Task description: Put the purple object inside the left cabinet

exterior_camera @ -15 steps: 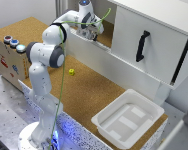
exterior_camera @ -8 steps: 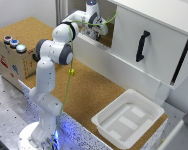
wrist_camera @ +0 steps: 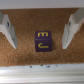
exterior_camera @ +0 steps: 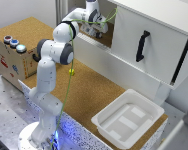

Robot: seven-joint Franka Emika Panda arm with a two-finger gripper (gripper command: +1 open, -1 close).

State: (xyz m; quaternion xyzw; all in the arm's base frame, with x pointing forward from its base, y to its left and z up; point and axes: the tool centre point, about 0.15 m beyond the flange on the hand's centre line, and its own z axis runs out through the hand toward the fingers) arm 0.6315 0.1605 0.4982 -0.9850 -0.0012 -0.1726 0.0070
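In the wrist view the purple object (wrist_camera: 42,41), a cube with yellow markings, rests on brown cork floor (wrist_camera: 30,17). My gripper (wrist_camera: 39,44) is open around it, one white finger (wrist_camera: 9,31) on each side and neither touching it. In the exterior view my gripper (exterior_camera: 96,27) reaches into the left cabinet (exterior_camera: 106,41), above its low white front panel (exterior_camera: 96,54). The hand hides the purple object there.
A white door with a black handle (exterior_camera: 141,46) fronts the bay on the exterior view's right. A white tray (exterior_camera: 109,125) sits on the cork table near its front corner. A cardboard box with buttons (exterior_camera: 11,52) stands at the left.
The arm has stretched further toward the exterior view's right, carrying the gripper deeper into the left cabinet bay.
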